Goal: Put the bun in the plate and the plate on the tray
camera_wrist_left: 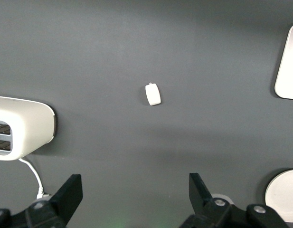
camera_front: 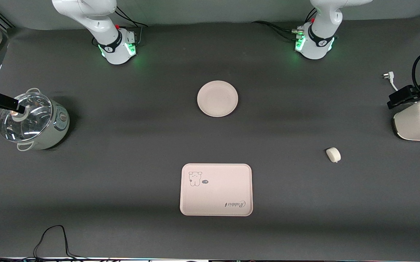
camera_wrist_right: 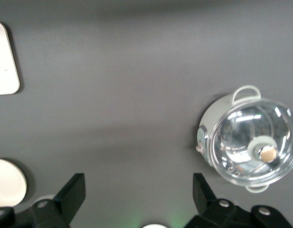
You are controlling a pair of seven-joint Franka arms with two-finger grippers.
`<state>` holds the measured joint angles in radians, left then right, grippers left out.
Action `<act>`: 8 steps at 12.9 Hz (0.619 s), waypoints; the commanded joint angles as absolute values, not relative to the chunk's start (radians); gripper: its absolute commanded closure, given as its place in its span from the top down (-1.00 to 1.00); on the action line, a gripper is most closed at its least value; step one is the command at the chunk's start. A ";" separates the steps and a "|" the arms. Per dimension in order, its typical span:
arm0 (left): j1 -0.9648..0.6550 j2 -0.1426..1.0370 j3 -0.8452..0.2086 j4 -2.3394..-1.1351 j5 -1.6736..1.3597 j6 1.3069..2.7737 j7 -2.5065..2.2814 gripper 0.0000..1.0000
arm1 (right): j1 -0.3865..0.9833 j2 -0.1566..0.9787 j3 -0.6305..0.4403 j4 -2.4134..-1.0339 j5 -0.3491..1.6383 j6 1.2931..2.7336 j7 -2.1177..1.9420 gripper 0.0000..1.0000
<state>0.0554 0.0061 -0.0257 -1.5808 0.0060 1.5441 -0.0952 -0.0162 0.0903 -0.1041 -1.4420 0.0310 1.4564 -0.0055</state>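
Bun, the small off-white oblong lump, sits alone on the dark tabletop toward our left arm's end. Round cream plate and pink rectangular Rabbit tray are bare, so nothing's started. Left claw and right claw hang released, waiting.

Both arms wait raised; left gripper, right gripper jaws wide.

bun unobstructed, toaster nearby
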 commanded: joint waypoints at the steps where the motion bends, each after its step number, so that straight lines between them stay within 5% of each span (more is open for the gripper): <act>1: 0.058 -0.005 -0.021 -1.569 -0.008 1.520 -0.080 1.00 | -0.009 0.048 -0.085 -1.477 0.002 1.514 -0.008 1.00; 5: 0.074 0.023 -0.015 -1.578 -0.044 1.552 -0.078 1.00 | -0.011 -0.008 -0.061 -1.572 -0.002 1.575 -0.008 1.00; 8: 0.072 0.060 -0.014 -1.685 -0.041 1.710 -0.080 1.00 | 0.002 -0.005 -0.060 -1.566 -0.003 1.566 -0.008 1.00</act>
<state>0.0672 0.0394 -0.0137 -1.6099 -0.0270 1.6135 -0.0950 -0.0095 0.0263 -0.0638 -1.5314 0.0202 1.5506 -0.0055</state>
